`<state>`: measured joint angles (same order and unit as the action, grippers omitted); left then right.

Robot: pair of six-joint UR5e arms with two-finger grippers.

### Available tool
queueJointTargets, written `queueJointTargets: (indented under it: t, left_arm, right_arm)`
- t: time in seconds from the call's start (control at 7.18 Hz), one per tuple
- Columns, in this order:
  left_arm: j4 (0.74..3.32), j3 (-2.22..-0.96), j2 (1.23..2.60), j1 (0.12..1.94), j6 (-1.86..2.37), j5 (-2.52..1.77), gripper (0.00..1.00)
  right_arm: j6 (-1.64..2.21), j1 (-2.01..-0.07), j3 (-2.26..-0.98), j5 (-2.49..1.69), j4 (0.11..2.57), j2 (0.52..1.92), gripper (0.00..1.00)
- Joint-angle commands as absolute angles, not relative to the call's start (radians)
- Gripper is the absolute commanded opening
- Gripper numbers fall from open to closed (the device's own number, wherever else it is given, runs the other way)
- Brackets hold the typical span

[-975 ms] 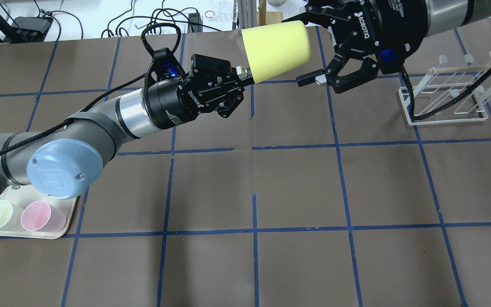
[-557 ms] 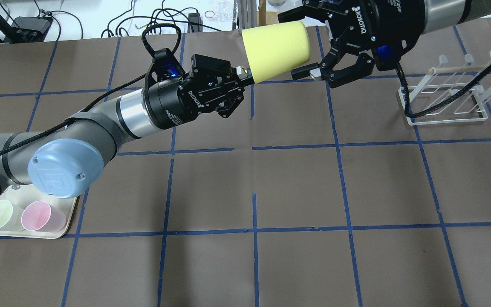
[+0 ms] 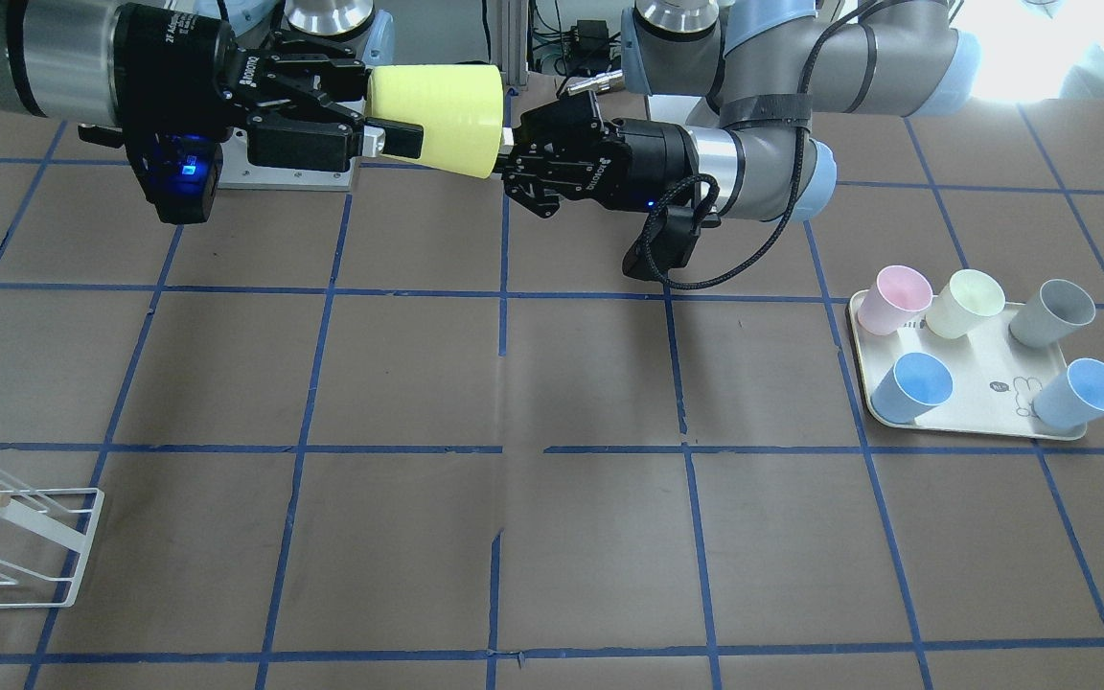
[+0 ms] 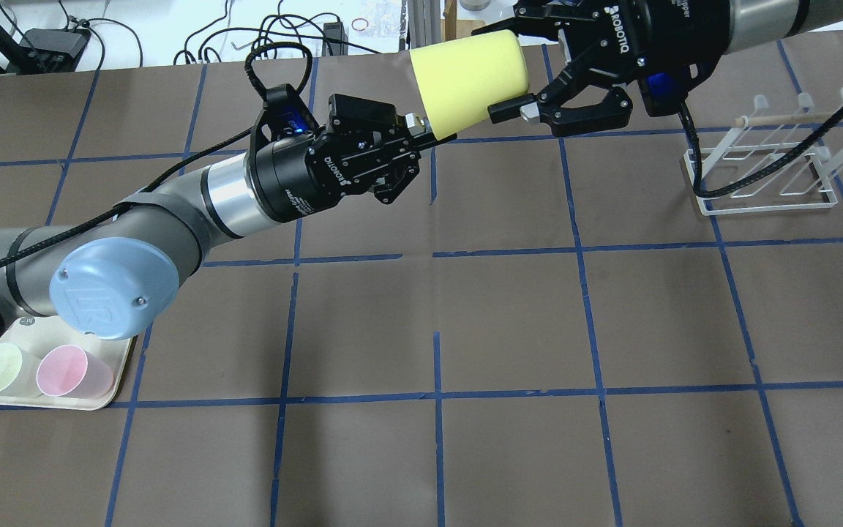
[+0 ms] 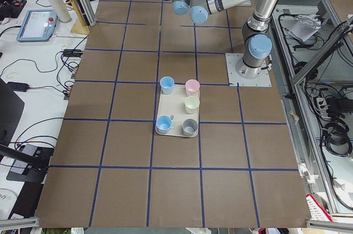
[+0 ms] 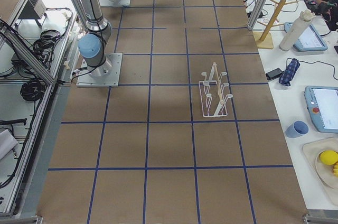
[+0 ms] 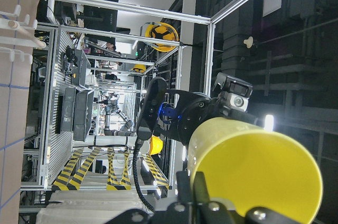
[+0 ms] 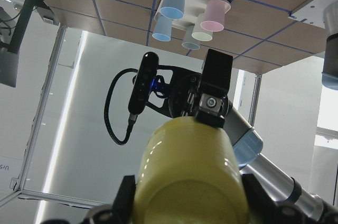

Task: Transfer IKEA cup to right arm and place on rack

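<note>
The bright yellow IKEA cup [image 4: 465,80] hangs on its side, high over the table's far middle, between both grippers. My left gripper [image 4: 421,128] is shut on its wide rim end. My right gripper [image 4: 502,71] has come over the narrow base end, and its fingers [image 4: 509,110] are closing on both sides of the cup. The front-facing view shows the same cup [image 3: 437,115], left gripper [image 3: 506,139] and right gripper [image 3: 375,110]. The right wrist view shows the cup's base [image 8: 190,176] between the fingers. The white wire rack [image 4: 765,161] stands on the table at the far right.
A cream tray [image 3: 983,374] on my left holds a pink cup [image 3: 897,297], a pale cream cup [image 3: 966,302], a grey cup [image 3: 1050,311] and two blue cups [image 3: 911,383]. A black cable [image 4: 758,172] from the right wrist droops across the rack.
My right gripper has moved left over the cup's base, and its fingers have narrowed around it. The cup and left gripper have shifted only slightly.
</note>
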<state>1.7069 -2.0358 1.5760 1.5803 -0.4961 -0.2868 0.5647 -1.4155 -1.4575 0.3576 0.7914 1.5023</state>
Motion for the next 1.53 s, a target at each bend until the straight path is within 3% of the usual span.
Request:
queueJointTargets:
  t: [0.0,0.14,0.42,1.11,1.39]
  left_arm:
    - [1.709,-2.036,1.577,1.58,-0.491,-0.287,0.41]
    - [1.71,-2.036,1.575,1.58,-0.491,-0.287,0.44]
    - [1.712,-2.034,1.565,1.553,-0.459,-0.276,0.79]
    - [1.701,-2.019,1.597,1.364,-0.379,0.019,0.96]
    - [1.631,-2.017,1.632,1.362,-0.339,0.174,0.97]
  right_arm:
    - [0.566,-1.41,-1.457,0.359,0.792,1.503,0.33]
    - [0.565,-1.407,-1.451,0.359,0.793,1.503,0.33]
    - [0.561,-1.402,-1.417,0.373,0.843,1.485,0.31]
    - [0.561,-1.368,-1.422,0.628,1.081,1.48,0.28]
    - [0.526,-1.385,-1.425,0.824,1.15,1.454,0.25]
